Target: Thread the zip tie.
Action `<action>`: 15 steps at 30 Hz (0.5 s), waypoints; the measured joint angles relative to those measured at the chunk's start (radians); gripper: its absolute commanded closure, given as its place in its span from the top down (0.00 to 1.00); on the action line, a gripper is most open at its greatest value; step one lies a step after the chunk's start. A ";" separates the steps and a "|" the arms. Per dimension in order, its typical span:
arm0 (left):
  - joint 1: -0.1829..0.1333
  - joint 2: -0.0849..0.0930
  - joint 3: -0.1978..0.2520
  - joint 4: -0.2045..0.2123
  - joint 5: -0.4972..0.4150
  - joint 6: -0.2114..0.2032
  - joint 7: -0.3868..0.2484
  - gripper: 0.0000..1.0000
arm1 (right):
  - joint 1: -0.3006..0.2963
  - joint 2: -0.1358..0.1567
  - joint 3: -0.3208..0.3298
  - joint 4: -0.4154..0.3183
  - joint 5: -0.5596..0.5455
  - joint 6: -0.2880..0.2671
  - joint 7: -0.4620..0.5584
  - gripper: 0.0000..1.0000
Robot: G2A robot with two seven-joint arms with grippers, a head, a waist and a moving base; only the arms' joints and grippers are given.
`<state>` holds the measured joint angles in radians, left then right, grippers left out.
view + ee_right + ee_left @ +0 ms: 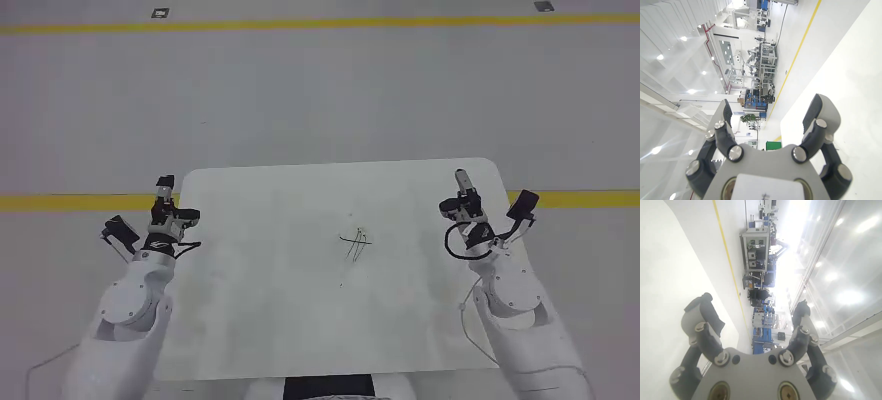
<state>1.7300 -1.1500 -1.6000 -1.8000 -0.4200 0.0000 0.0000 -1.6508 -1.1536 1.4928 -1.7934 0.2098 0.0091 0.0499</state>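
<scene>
A few thin dark zip ties (355, 242) lie crossed on the white table (280, 300), a little right of its middle. My left gripper (163, 186) is held up at the table's left edge, far from the ties. In the left wrist view this gripper (755, 306) is open with nothing between its fingers and points out across the hall. My right gripper (463, 180) is raised at the table's right edge, also well away from the ties. In the right wrist view the right gripper (772, 104) is open and holds nothing.
A yellow floor line (60, 202) runs behind the table on both sides, and a second yellow line (320, 22) lies farther back. Machinery racks (755, 253) stand far off in the hall.
</scene>
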 measured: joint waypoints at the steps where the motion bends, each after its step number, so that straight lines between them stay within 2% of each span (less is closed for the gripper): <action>1: 0.000 0.000 0.000 0.000 0.000 0.000 0.000 1.00 | 0.000 0.000 0.000 0.000 0.000 0.000 0.000 1.00; 5: 0.000 0.000 0.000 0.000 0.000 0.000 0.000 1.00 | 0.007 0.001 -0.006 -0.006 -0.008 0.000 0.008 1.00; 12: 0.000 0.000 0.000 0.000 0.000 0.000 0.000 1.00 | 0.128 0.002 -0.134 -0.017 -0.282 0.067 0.154 1.00; 15: 0.000 0.000 0.000 0.000 0.000 0.000 0.000 1.00 | 0.149 0.001 -0.193 -0.017 -0.356 0.097 0.237 1.00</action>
<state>1.7300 -1.1500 -1.6000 -1.8000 -0.4200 0.0000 0.0000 -1.5013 -1.1521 1.3001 -1.8105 -0.1463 0.1059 0.2866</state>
